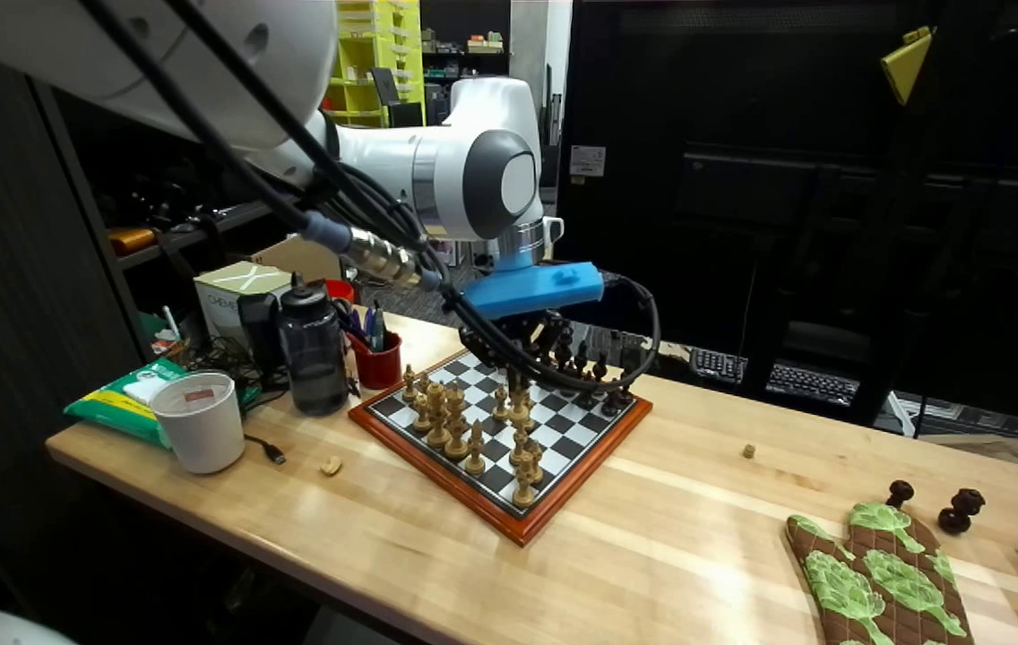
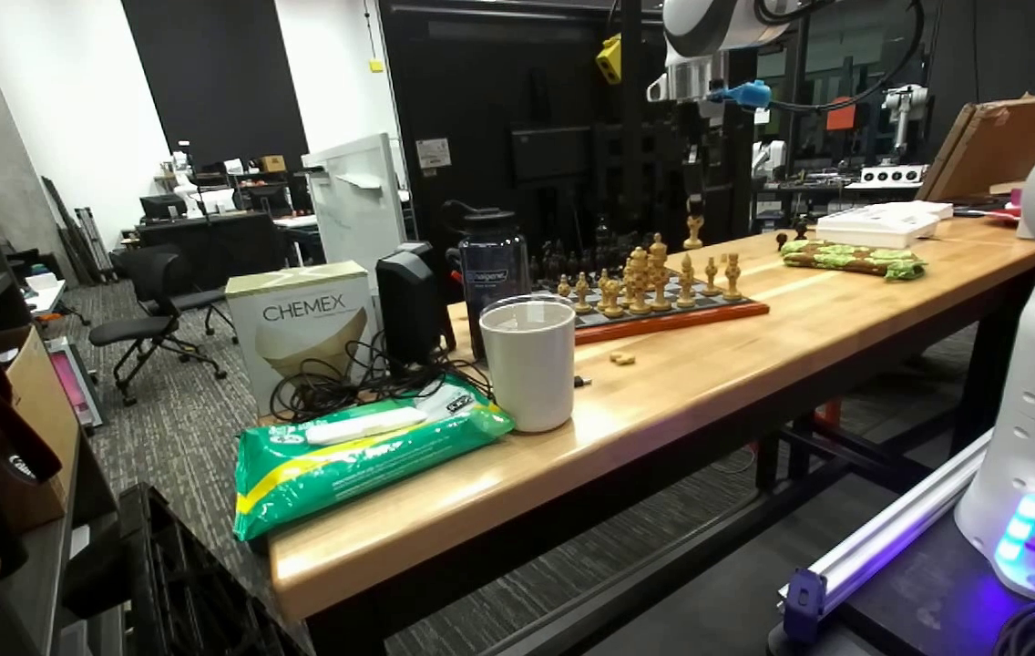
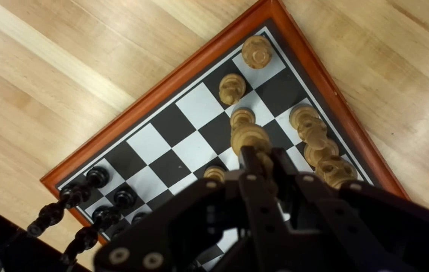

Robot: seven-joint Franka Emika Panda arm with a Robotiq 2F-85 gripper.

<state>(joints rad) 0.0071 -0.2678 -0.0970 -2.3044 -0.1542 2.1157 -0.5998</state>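
White arm (image 1: 388, 157) extended, wrist (image 2: 696, 78) pointing down, jaws clamped, narrowly parted.

Tabletop (image 1: 670, 537): light laminated wood strips, smooth, glossy finish. Chessboard (image 3: 307, 56): reddish wood rim, satin sheen; squares smooth. Chess piece (image 3: 250, 137) between the fingers of the gripper (image 3: 264, 154): pale turned wood, smooth. Gripper: dark, matt, with bright metal screw heads. Dark chess pieces (image 3: 97, 176): smooth, glossy. Oven mitt (image 1: 885, 578): quilted cloth, matt. Green packet (image 2: 372, 460): shiny crinkled plastic film. Bottle (image 2: 492, 260): smooth translucent plastic. Box (image 2: 299, 333): printed card.
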